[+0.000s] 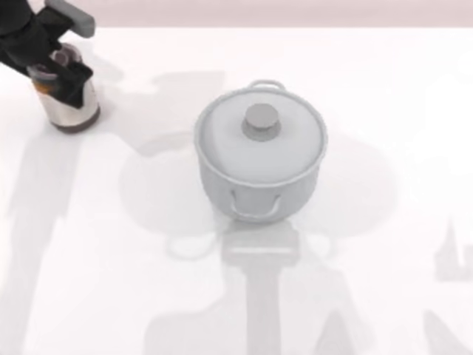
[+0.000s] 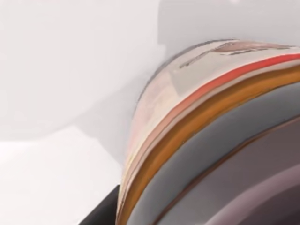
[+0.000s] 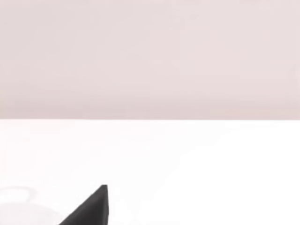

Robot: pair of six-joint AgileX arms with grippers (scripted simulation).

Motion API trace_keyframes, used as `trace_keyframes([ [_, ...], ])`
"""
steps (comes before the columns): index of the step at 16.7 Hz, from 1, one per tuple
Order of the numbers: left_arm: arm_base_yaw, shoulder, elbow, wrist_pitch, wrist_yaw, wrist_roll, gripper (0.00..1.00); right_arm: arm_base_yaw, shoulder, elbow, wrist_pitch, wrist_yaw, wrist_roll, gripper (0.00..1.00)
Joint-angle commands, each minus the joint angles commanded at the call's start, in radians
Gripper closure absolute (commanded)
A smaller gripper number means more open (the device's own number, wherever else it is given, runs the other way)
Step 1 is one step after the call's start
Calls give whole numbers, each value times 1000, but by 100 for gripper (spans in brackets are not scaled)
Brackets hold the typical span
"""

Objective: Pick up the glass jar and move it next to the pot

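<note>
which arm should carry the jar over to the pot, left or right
Left. The left hand is already over the glass jar at the table's far left, its wrist view filled by the jar. The right arm is out of the top view. The pot stands mid-table, apart from the jar.

Far-left corner of desk [image 1: 384,89]: left gripper [image 1: 59,66] sits over glass jar [image 1: 70,103], its jaws at jar's lid; no way in from above there. Pot [image 1: 259,155] stands mid-desk, well apart from jar, tall, knobbed lid and loop handles at near and far sides; only large obstacle. Bare desk lies between jar and pot. Right half and near edge bare too. Right wrist view: bare desk ahead, one dark finger tip [image 3: 91,208] at frame edge.
</note>
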Motion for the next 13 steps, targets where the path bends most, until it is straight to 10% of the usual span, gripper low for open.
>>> trace_keyframes([
  [8,0,0,0,0,0,0,98,0,0,0,0,0,0,0],
  [13,0,0,0,0,0,0,100,0,0,0,0,0,0,0],
])
